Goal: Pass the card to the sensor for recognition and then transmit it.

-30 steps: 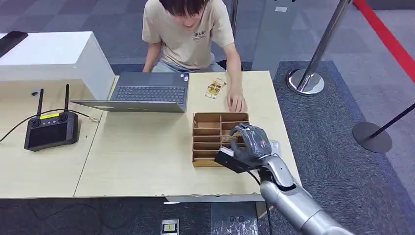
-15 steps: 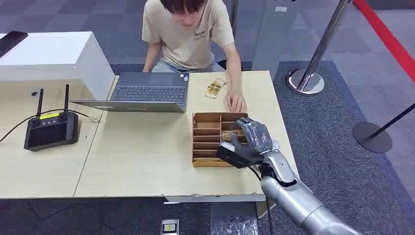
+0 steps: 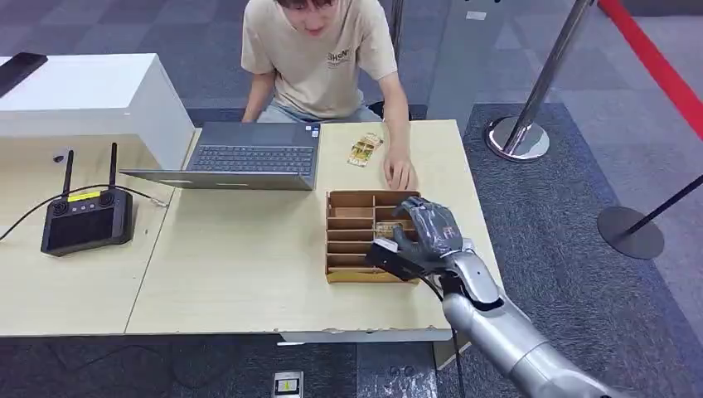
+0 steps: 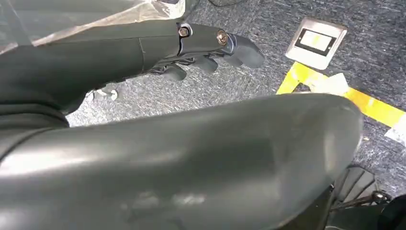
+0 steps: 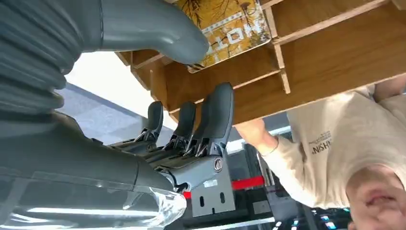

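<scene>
I have the right robot hand (image 3: 429, 235) over the right side of the cardboard divider box (image 3: 352, 240) on the worktop (image 3: 249, 265), its thumb (image 5: 158, 26) touching the yellow card (image 5: 230, 26) lying in a compartment while the fingers (image 5: 215, 115) curl over the box's compartments (whether the card is truly pinched I cannot tell). The left robot hand (image 4: 210, 48) hangs toward the carpet, fingers open and holding nothing. A person (image 3: 319, 58) across the worktop rests a hand (image 3: 401, 174) just beyond the box, near a laptop (image 3: 249, 153).
</scene>
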{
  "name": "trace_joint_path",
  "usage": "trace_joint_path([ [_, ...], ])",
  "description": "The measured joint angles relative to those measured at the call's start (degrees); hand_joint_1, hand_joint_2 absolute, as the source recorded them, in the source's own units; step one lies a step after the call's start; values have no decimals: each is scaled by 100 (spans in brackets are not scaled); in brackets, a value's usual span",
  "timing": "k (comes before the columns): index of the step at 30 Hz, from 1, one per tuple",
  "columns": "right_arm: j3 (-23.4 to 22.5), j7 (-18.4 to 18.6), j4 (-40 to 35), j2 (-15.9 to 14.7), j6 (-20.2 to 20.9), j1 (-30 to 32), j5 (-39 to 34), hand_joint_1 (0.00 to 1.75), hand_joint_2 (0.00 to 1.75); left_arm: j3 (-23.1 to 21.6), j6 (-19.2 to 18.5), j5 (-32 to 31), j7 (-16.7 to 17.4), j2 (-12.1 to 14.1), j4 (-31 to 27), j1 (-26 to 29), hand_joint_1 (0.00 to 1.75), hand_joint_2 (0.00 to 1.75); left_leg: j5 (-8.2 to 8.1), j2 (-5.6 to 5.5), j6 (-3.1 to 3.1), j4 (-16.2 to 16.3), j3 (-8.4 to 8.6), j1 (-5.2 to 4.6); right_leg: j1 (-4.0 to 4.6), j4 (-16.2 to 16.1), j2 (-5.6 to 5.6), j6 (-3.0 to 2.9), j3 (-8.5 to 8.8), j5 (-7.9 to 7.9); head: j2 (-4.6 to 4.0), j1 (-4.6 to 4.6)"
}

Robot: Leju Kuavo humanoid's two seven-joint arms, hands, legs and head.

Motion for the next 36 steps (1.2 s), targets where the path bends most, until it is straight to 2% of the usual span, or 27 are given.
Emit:
trace_joint_path([
  [20, 107, 2, 433, 44, 129, -259, 48, 98, 175, 0, -33, 2, -33, -13, -2, -14, 0, 0, 0, 1, 0, 0, 4, 0, 0, 0, 0, 0, 4, 0, 0, 0],
  [27, 129, 2, 564, 68, 140, -259, 22, 106, 175, 0, -33, 2, -35, -13, 0, -14, 0, 0, 0, 0, 0, 1, 3, 0, -1, 0, -1, 0, 4, 0, 0, 0],
  [36, 177, -39, 654, 74, 337, -332, -4, 110, 175, 0, -48, 9, -57, -13, 0, -16, 0, 0, 0, 1, 0, 0, 6, 0, 0, 0, 0, 0, 5, 0, 0, 0],
])
